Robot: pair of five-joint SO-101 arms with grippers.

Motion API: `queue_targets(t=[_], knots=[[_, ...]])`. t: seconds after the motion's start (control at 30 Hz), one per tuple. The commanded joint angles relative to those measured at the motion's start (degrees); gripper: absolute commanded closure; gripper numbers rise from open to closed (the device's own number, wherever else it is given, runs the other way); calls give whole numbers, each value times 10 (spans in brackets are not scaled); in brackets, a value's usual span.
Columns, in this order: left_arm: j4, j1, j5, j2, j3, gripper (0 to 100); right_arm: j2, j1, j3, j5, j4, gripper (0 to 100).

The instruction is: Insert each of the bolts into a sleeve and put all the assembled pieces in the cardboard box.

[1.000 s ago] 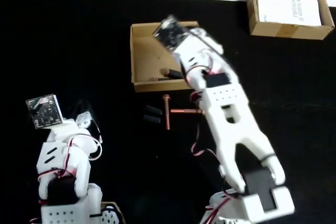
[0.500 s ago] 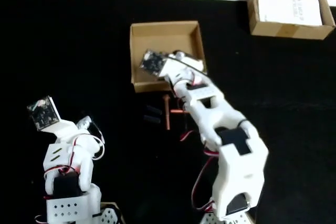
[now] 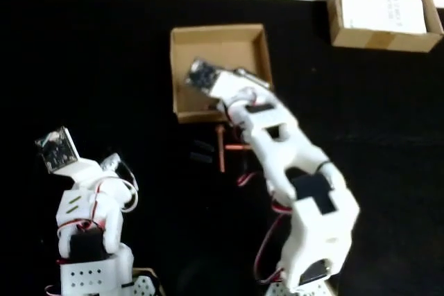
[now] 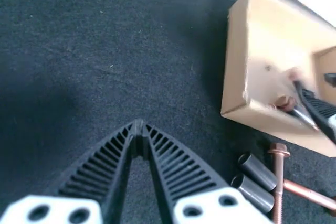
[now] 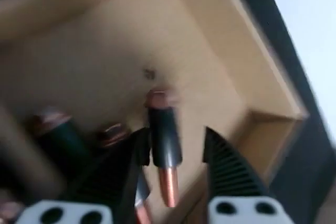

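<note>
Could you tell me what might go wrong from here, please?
1. The right pincer hangs open inside the cardboard box, with one finger right beside an assembled piece. Lifting out might drag that piece along or nudge the box.
2. Two bolts and two sleeves lie loose close to the box's front wall, with the right arm above them. A low move could scatter them.

Left arm (image 3: 87, 213) folded upright, left gripper (image 4: 137, 129) pressed closed, right arm (image 3: 291, 164) stretched forward, right gripper (image 5: 176, 137) parted
</note>
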State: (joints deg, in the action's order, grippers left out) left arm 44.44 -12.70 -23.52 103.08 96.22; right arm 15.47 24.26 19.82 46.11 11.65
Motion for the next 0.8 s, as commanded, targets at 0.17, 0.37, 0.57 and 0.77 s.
queue_targets(t=[0.17,0.37,0.57,0.77], knots=[[1,0,-1,3,9,991,-247,32,-6,-217,221,851],[1,0,-1,0,9,991,-356,97,-6,-405,404,851],[1,-2,-1,0,9,991,-365,190,0,-571,519,851],[1,-4,-1,1,9,991,-309,220,33,-549,519,851]])
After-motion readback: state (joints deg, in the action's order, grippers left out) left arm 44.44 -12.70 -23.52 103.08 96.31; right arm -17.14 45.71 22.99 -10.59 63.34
